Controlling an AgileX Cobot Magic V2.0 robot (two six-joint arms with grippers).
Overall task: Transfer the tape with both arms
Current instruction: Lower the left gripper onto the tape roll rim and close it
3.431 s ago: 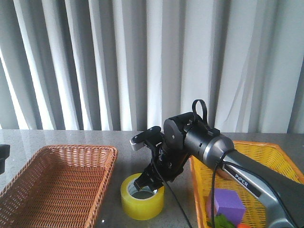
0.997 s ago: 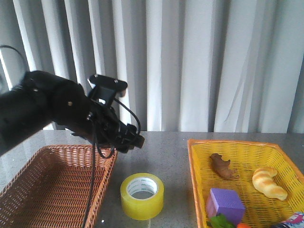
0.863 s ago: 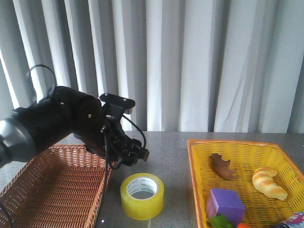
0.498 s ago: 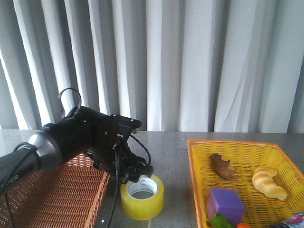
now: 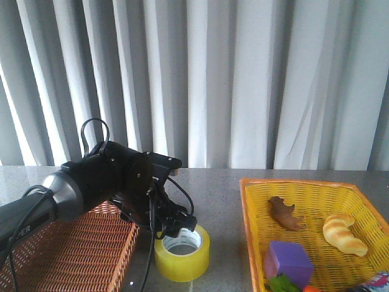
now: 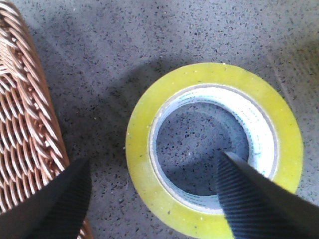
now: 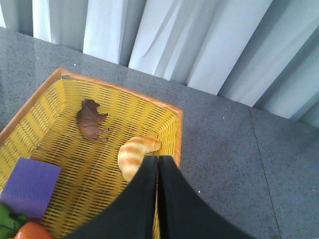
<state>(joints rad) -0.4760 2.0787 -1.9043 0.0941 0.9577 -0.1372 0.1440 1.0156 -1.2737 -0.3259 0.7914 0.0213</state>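
The yellow tape roll (image 5: 182,253) lies flat on the grey table between the two baskets. My left arm (image 5: 112,179) reaches down to it, and the left gripper (image 5: 177,229) is at the roll's near-left top edge. In the left wrist view the left gripper (image 6: 152,160) is open. One finger (image 6: 55,204) is outside the tape (image 6: 214,79) beside the brown basket, and the other finger (image 6: 254,199) is over the white core's hole. My right gripper (image 7: 158,159) is shut and empty, above the yellow basket's rim. The right arm is out of the front view.
A brown wicker basket (image 5: 36,267) stands close left of the tape, also seen in the left wrist view (image 6: 20,124). The yellow basket (image 5: 249,201) at the right holds a croissant toy (image 7: 133,154), a brown animal toy (image 7: 92,124), a purple block (image 7: 30,186) and other small toys.
The right arm, which was at the tape 3.4 s ago, has left the front view. The left arm swung right and down from above the brown basket to the tape.
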